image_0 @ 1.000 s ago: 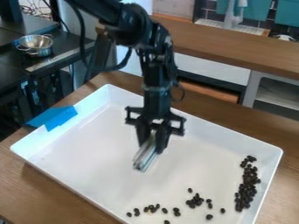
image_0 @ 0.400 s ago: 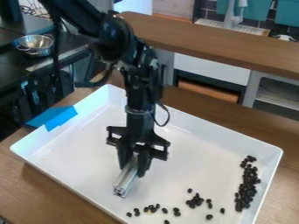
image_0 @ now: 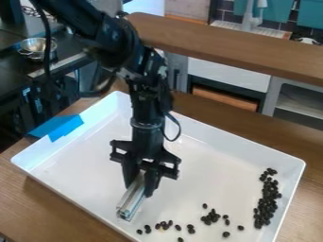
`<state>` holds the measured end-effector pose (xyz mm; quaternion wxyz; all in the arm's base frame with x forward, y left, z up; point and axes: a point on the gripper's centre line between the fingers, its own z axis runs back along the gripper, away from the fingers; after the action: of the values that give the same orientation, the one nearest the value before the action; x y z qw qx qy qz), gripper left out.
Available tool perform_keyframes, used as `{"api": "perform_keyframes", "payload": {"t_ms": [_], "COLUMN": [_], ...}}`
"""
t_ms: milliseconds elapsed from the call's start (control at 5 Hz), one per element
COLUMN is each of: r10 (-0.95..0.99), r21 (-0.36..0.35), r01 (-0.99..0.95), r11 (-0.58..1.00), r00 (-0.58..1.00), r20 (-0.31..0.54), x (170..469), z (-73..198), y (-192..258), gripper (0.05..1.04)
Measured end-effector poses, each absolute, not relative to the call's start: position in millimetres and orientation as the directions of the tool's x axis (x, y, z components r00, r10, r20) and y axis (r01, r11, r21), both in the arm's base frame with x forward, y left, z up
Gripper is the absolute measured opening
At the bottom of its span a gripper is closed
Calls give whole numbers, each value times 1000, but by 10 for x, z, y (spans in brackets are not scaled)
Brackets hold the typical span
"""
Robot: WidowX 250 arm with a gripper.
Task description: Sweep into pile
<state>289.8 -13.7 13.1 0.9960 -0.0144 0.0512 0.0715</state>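
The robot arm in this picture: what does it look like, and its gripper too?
The robot arm is black all over, built of chunky jointed segments, with a paler ring low on its last stretch. Thin dark cables loop loosely beside it. The gripper is black as well: a wide, angular bracket, squarish at its ends, with two narrow fingers below.

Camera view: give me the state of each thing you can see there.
Gripper: jaws shut on bar.
Metal bar: held at a slant.
Beans: crowded at picture right, others scattered nearer the bottom.
Tray: open, right side up.
Blue tape: stuck over tray's rim.
Bowl: upright.
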Motion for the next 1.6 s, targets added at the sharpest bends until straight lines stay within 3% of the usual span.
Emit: {"api": "perform_keyframes", "payload": {"t_ms": [400,800,1200,1600], "r10": [146,164,232,304], "r21": [48,71,5,-9], "r01": [-144,-163,-232,-307], "r11": [988,984,973,952], "r00": [989,987,971,947], "r20": [-29,-4,-54,-100], "x": [2876,2918,3113,3376], "z": [-86,-116,-81,-98], "y": [-321,-381,-850,-1131], "gripper": [380,380,380,380]}}
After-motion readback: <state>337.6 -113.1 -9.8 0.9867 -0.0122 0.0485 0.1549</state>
